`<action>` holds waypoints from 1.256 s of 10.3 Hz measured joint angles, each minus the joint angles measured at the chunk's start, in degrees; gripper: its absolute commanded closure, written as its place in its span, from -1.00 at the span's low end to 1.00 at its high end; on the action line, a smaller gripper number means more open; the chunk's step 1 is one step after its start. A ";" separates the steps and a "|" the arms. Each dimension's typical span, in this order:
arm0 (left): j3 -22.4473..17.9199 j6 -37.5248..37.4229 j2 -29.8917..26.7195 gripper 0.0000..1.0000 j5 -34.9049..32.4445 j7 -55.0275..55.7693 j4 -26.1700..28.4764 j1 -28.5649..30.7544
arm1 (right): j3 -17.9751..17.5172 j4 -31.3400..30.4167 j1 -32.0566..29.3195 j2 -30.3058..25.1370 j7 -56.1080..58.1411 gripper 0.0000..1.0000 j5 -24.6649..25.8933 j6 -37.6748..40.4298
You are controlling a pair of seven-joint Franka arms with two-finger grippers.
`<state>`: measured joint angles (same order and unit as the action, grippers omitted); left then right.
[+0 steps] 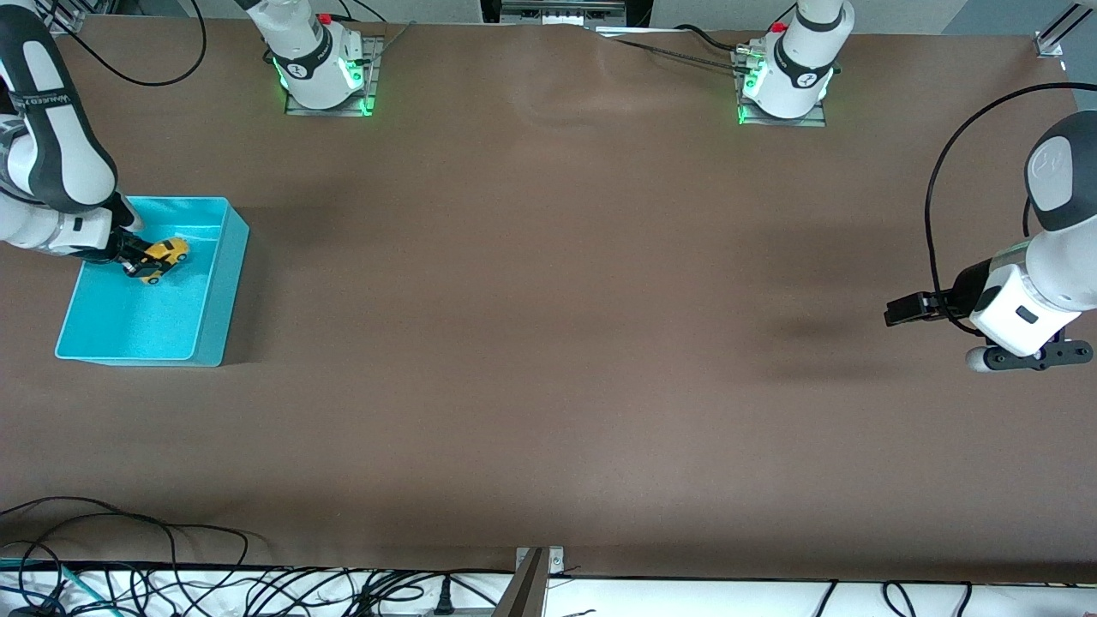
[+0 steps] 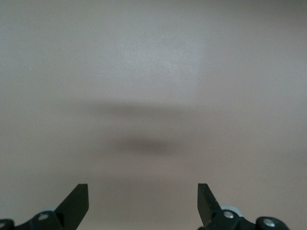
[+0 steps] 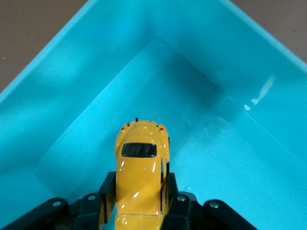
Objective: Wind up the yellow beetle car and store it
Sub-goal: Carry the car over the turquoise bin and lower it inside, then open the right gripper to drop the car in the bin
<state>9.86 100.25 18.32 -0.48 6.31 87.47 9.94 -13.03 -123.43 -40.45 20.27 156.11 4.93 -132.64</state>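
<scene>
The yellow beetle car (image 1: 163, 256) is gripped by its sides in my right gripper (image 1: 139, 257), inside the turquoise bin (image 1: 221, 274) at the right arm's end of the table. In the right wrist view the car (image 3: 140, 163) points out from between the black fingers (image 3: 108, 189) toward a corner of the bin (image 3: 43, 91), low over the bin's floor; I cannot tell whether its wheels touch. My left gripper (image 1: 900, 308) hangs open and empty over bare table at the left arm's end; its two fingertips (image 2: 79, 199) stand wide apart.
The brown table (image 1: 548, 300) holds nothing else between the arms. Both arm bases stand along the edge farthest from the front camera. Cables (image 1: 171, 583) lie along the table's edge nearest the front camera.
</scene>
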 measured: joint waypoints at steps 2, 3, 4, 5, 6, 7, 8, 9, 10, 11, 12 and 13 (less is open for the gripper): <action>0.04 -0.07 0.00 -1.00 0.00 0.00 0.00 0.02 | 0.00 0.02 -1.10 2.06 0.07 0.84 0.03 -0.99; 0.05 -0.09 0.00 -1.00 0.00 0.00 0.00 0.02 | 0.00 0.03 -1.44 2.71 0.07 0.48 0.03 -1.13; 0.08 -0.10 0.00 -1.00 0.00 0.00 0.00 0.02 | 0.00 0.03 -1.76 3.05 0.07 -0.66 0.03 -1.12; 0.08 -0.11 0.00 -1.00 0.00 0.00 0.00 0.02 | 0.00 0.04 -1.95 3.10 0.07 -1.00 0.03 -1.05; 0.09 -0.11 0.00 -1.00 0.00 0.00 0.00 0.02 | 0.00 0.08 -2.03 3.10 0.06 -1.00 0.03 -0.78; 0.09 -0.11 0.00 -1.00 0.00 0.00 0.00 0.02 | -0.06 0.19 -2.04 3.10 0.06 -1.00 -0.12 -0.44; 0.09 -0.12 0.00 -1.00 0.00 0.00 0.00 0.02 | -0.31 0.56 -2.05 3.09 0.03 -1.00 -0.29 0.10; 0.09 -0.12 0.01 -1.00 0.00 0.00 0.00 0.03 | -0.92 1.58 -2.07 3.06 -0.20 -1.00 -0.45 1.45; 0.09 -0.12 0.01 -1.00 0.00 0.00 0.00 0.02 | -1.86 3.07 -2.07 2.97 -0.88 -1.00 -0.65 3.44; 0.09 -0.12 0.01 -1.00 0.00 0.00 0.00 0.03 | -3.00 4.64 -2.06 2.51 -1.64 -1.00 -0.83 5.61; 0.09 -0.12 0.01 -1.00 0.00 0.00 0.00 0.03 | -4.22 5.97 -1.97 1.43 -3.39 -1.00 -0.98 7.51; 0.09 -0.13 0.01 -1.00 0.00 0.00 0.00 0.04 | -5.13 6.75 -1.42 -0.40 -6.26 -1.00 -1.05 8.95</action>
<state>9.95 100.12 18.32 -0.48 6.31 87.47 9.98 -18.17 -116.68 -41.87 19.87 149.85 3.88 -123.69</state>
